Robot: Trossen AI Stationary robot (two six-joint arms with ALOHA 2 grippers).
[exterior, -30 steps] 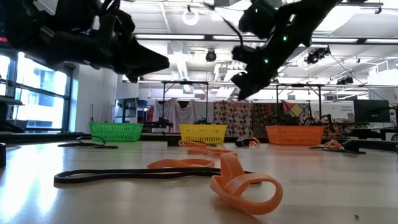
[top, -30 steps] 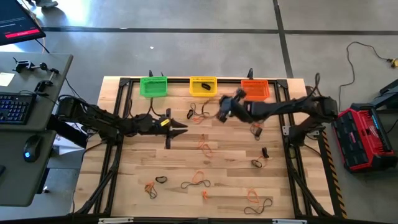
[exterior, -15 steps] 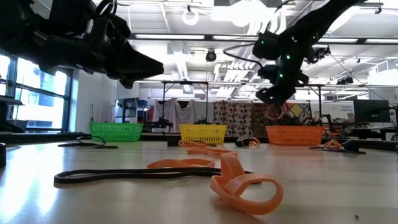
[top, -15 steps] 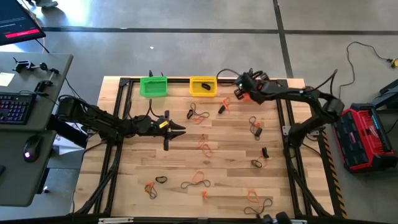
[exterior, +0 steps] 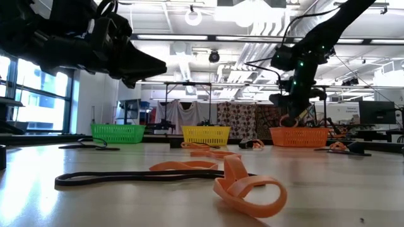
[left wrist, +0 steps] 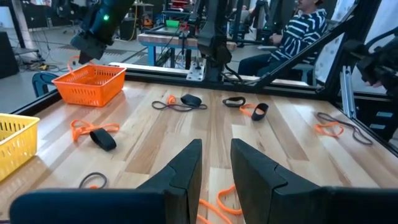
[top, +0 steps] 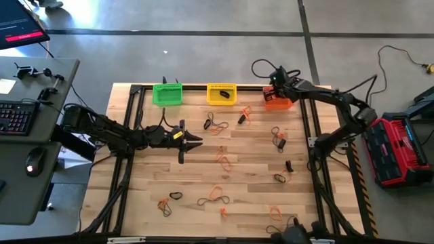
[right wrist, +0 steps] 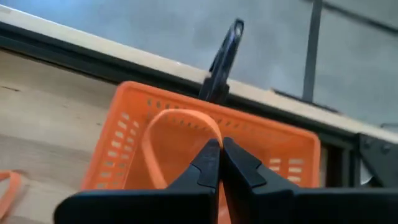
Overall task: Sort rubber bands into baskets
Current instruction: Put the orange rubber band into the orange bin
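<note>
Here the right claw (right wrist: 221,163) pinches an orange rubber band (right wrist: 163,134) looping lengthwise above the orange basket (right wrist: 118,152).

Grey concrete floor (top: 203,47), desk w/ keyboard (top: 15,116), ceiling lights (exterior: 196,16)

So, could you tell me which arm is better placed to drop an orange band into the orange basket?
The right. Its gripper is shut on an orange rubber band directly above the orange basket. The left gripper hangs mid-table, holding nothing.
</note>
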